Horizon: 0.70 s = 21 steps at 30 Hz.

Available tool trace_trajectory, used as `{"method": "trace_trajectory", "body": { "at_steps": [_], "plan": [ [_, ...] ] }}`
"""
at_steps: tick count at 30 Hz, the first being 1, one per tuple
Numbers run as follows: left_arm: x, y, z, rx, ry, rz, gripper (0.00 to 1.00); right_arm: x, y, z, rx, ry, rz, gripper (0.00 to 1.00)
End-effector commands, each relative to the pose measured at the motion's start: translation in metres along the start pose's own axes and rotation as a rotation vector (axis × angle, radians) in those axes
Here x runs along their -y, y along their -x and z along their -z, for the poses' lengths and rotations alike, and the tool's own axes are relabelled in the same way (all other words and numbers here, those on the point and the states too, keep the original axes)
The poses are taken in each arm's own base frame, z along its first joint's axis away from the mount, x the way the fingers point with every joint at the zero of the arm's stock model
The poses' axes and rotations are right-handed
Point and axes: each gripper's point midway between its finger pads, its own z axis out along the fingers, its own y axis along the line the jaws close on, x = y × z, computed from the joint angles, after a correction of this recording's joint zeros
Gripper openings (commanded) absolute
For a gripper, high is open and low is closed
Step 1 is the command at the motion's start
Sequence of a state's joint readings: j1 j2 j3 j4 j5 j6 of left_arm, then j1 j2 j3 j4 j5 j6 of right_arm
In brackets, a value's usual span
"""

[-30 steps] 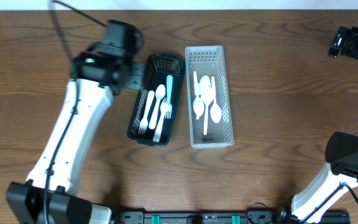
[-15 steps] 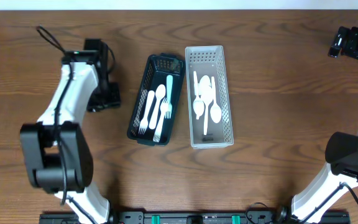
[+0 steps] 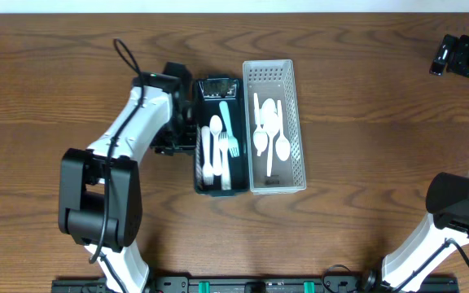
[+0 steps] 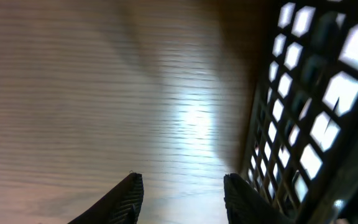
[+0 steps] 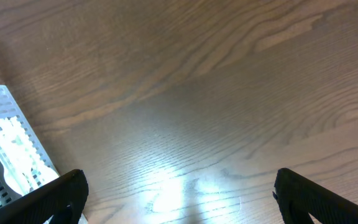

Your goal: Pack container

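Observation:
A dark green lattice basket (image 3: 204, 181) holds white forks, a white spoon and a teal utensil (image 3: 225, 134). It now stands straight, touching the left side of the white perforated basket (image 3: 296, 130), which holds white spoons (image 3: 269, 134). My left gripper (image 3: 179, 138) is pressed against the dark basket's left wall; in the left wrist view its fingers (image 4: 182, 193) are open and empty, with the basket's lattice (image 4: 297, 124) right beside the right finger. My right gripper (image 3: 462, 57) is at the far right back; its fingers (image 5: 179, 196) are wide open over bare wood, and the white basket's corner (image 5: 8, 155) shows at left.
The wooden table (image 3: 381, 146) carries only the two baskets. The arm bases stand at the front edge, at left (image 3: 96, 244) and right (image 3: 454, 220).
My left gripper swung out to the left, then came in against the dark basket and pushed it rightward and straight, up against the white basket. The right arm has not moved.

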<state>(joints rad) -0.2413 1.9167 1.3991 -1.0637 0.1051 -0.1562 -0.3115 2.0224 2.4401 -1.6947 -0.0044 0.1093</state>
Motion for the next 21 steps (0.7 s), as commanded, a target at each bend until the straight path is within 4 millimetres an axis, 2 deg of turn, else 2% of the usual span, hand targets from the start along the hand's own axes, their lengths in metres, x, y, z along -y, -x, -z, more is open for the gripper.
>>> {"method": "trace_trajectory", "body": {
  "at_steps": [1, 4, 8, 12, 16, 18, 19, 20, 21],
  "plan": [
    [-0.005, 0.005, 0.006, 0.031, 0.029, -0.012, 0.45, 0.003, -0.001, -0.004, -0.015, 0.0, 0.006, 0.99],
    [-0.021, 0.007, 0.008, 0.041, 0.072, 0.013, 0.45, 0.003, -0.001, -0.004, -0.016, 0.0, 0.006, 0.98],
    [-0.052, 0.012, 0.017, 0.069, 0.105, 0.089, 0.44, -0.002, 0.002, -0.004, -0.004, 0.005, 0.04, 0.98],
    [-0.088, 0.019, 0.042, 0.152, 0.133, 0.183, 0.44, -0.022, 0.015, -0.003, 0.062, 0.023, 0.083, 0.99],
    [-0.106, 0.036, 0.085, 0.345, 0.114, 0.232, 0.45, -0.062, 0.038, 0.004, 0.19, 0.044, 0.162, 0.99],
    [-0.11, 0.055, 0.114, 0.501, 0.103, 0.246, 0.53, -0.092, 0.059, 0.012, 0.309, 0.071, 0.206, 0.99],
    [-0.111, 0.066, 0.13, 0.583, 0.097, 0.249, 0.81, -0.106, 0.07, 0.018, 0.369, 0.093, 0.221, 0.99],
    [-0.113, 0.079, 0.148, 0.681, 0.089, 0.251, 0.98, -0.12, 0.081, 0.024, 0.43, 0.115, 0.236, 0.99],
    [-0.113, 0.091, 0.165, 0.765, 0.088, 0.238, 0.98, -0.134, 0.094, 0.031, 0.5, 0.139, 0.247, 0.99]
  ]
}}
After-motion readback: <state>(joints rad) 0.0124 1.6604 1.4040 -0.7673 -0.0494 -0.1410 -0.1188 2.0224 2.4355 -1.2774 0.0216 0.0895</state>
